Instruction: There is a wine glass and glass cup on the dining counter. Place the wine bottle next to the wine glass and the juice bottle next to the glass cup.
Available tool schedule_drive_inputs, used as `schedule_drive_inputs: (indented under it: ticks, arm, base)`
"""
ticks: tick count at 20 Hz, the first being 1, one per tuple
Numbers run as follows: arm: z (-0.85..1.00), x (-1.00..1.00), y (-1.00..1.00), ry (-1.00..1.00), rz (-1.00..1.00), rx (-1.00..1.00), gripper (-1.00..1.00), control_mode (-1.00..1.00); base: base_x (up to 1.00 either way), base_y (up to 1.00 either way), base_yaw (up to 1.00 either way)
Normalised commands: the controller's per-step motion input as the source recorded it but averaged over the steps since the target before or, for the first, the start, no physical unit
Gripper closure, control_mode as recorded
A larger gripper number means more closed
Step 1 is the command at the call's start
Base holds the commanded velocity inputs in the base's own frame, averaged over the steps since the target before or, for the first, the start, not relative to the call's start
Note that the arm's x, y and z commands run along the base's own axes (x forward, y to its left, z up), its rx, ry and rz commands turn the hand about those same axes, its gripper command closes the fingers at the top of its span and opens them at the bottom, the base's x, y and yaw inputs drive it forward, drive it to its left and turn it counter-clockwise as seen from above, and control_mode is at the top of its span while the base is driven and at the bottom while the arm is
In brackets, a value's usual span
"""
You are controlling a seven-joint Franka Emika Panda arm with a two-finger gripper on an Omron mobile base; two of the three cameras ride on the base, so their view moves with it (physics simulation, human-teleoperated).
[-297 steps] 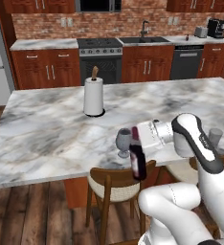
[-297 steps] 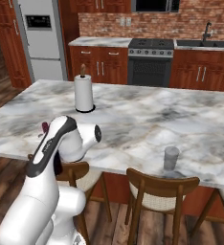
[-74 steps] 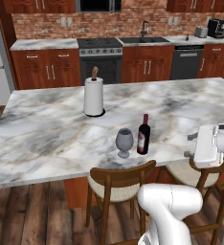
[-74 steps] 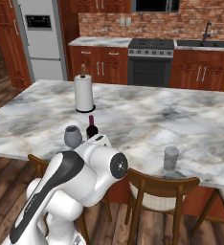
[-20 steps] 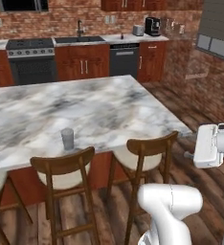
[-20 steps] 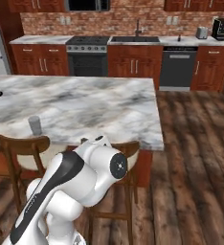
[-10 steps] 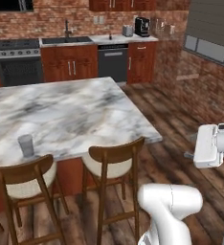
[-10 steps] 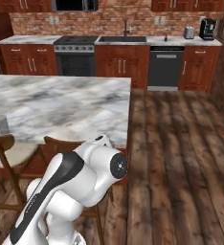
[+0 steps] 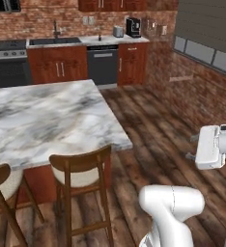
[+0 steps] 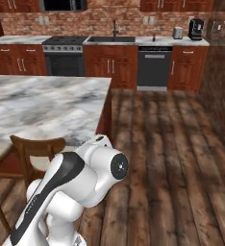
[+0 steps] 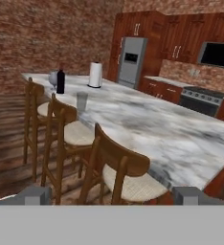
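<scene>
The dining counter (image 9: pixel 47 116) fills the left of both base views, its marbled top (image 10: pixel 37 105) bare at this end. In the hand view the counter (image 11: pixel 147 124) runs away to the far left. At its far end the dark wine bottle (image 11: pixel 60 81) stands upright right beside the wine glass (image 11: pixel 52 79). The glass cup (image 11: pixel 82 101) stands alone nearer, by the counter's front edge. The juice bottle is out of view. My gripper (image 9: pixel 191 147) hangs open and empty at the right, well off the counter's end, its fingertips (image 11: pixel 35 195) wide apart.
A white paper towel roll (image 11: pixel 95 74) stands behind the bottle. Wooden stools (image 9: pixel 81 178) line the counter's front (image 11: pixel 118 167). Wall cabinets with a dishwasher (image 10: pixel 154 67) run along the back, a fridge (image 11: pixel 130 62) stands far off. Open wood floor (image 10: pixel 167 144) lies right of the island.
The whole picture has shifted: the base has driven right along the island, so the glass cup has slid out of both base views. The gripper stays open and empty.
</scene>
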Motion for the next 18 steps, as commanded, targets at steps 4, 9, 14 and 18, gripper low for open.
schedule_drive_inputs:
  ticks: [4, 9, 14, 18]
  arm:
    - [0.00, 0.00, 0.00, 0.00, 0.00, 0.00, -1.00, 1.00]
    - [0.00, 0.00, 0.00, 0.00, 0.00, 0.00, -1.00, 1.00]
    - [0.00, 0.00, 0.00, 0.00, 0.00, 0.00, -1.00, 1.00]
    - [0.00, 0.00, 0.00, 0.00, 0.00, 0.00, -1.00, 1.00]
  base:
    - [0.20, -0.66, 0.00]
    - [0.34, -0.58, 0.00]
    - [0.56, -0.43, 0.00]
    - [0.76, -0.28, 0.00]
